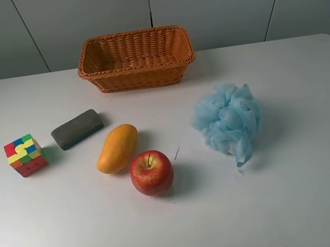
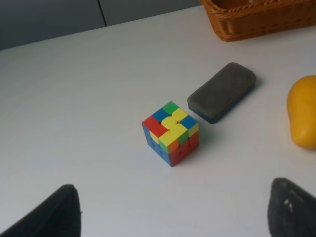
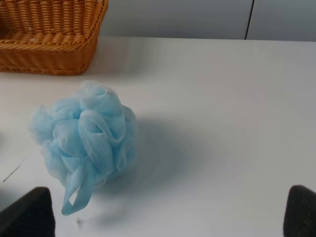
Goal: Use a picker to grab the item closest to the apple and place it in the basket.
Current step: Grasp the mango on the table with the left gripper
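Note:
A red apple (image 1: 151, 172) sits on the white table near the middle front. An orange-yellow mango (image 1: 117, 148) lies right beside it to its upper left, almost touching; its end also shows in the left wrist view (image 2: 302, 111). The wicker basket (image 1: 135, 59) stands at the back centre and is empty. Neither arm shows in the exterior view. My left gripper (image 2: 170, 219) is open, above the table in front of the cube. My right gripper (image 3: 163, 219) is open, in front of the blue bath sponge. Both are empty.
A coloured puzzle cube (image 1: 25, 155) sits at the left, with a dark grey eraser block (image 1: 77, 128) just behind it to the right. A light blue mesh bath sponge (image 1: 228, 119) lies right of the apple. A thin scratch or thread (image 1: 176, 153) marks the table.

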